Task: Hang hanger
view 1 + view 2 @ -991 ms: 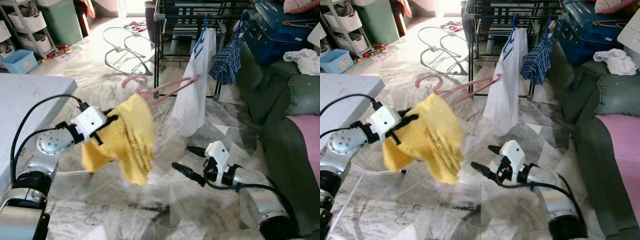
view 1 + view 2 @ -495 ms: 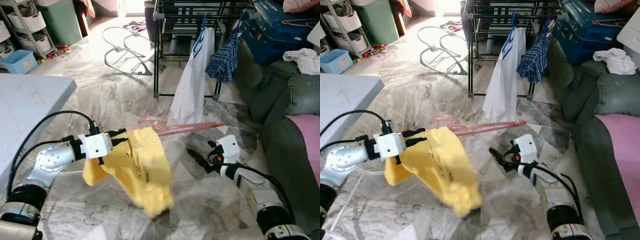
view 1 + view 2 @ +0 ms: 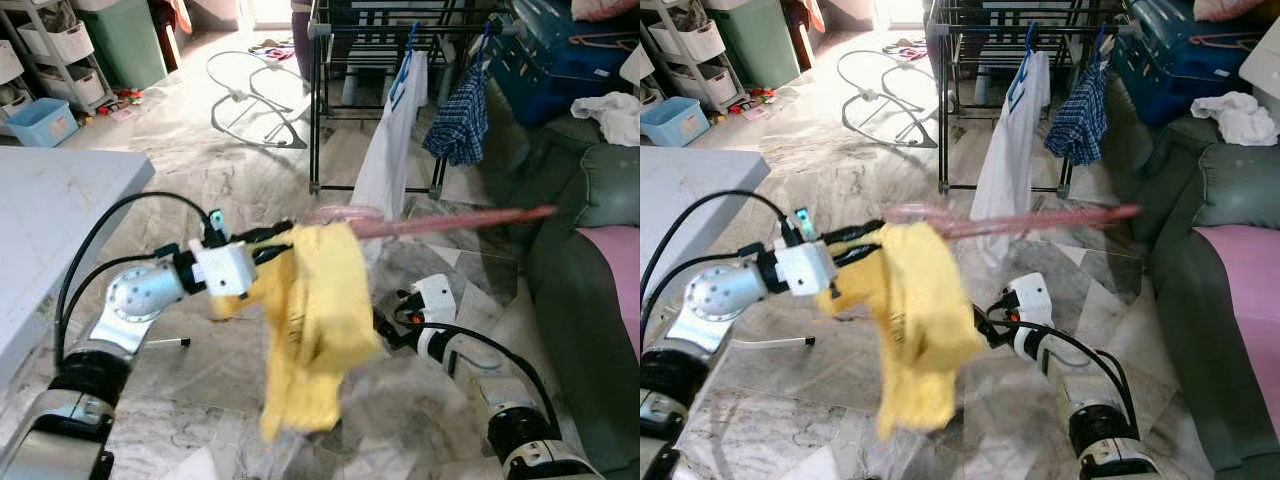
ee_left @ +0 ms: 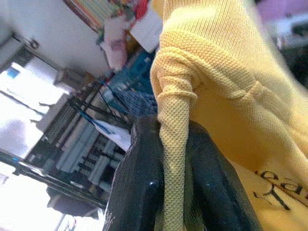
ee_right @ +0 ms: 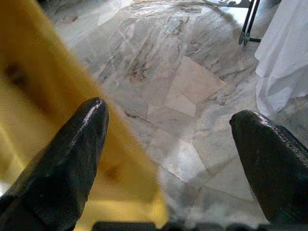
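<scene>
A yellow knit garment [image 3: 320, 320] hangs on a pink hanger [image 3: 450, 220], blurred, held level above the marble floor. My left gripper [image 3: 272, 250] is shut on a fold of the yellow fabric [image 4: 173, 110] at the garment's upper edge. My right gripper [image 3: 985, 325] is low, just right of the hanging garment, and partly hidden behind it. Its fingers [image 5: 72, 159] stand wide open with nothing between them, the yellow cloth close beside one. The black drying rack [image 3: 316, 110] stands farther off, with a white garment [image 3: 392, 155] and a blue plaid shirt [image 3: 460, 115] on it.
A grey-green sofa [image 3: 590, 200] with a pink cushion runs along the right. A white table [image 3: 50, 200] is at my left. A white tube frame [image 3: 250, 95] lies on the floor to the left of the rack. Blue cases [image 3: 545, 60] sit behind the sofa.
My left gripper has lifted the garment and hanger up and to the right; the hanger now lies level and higher. My right gripper has moved left, in close behind the cloth.
</scene>
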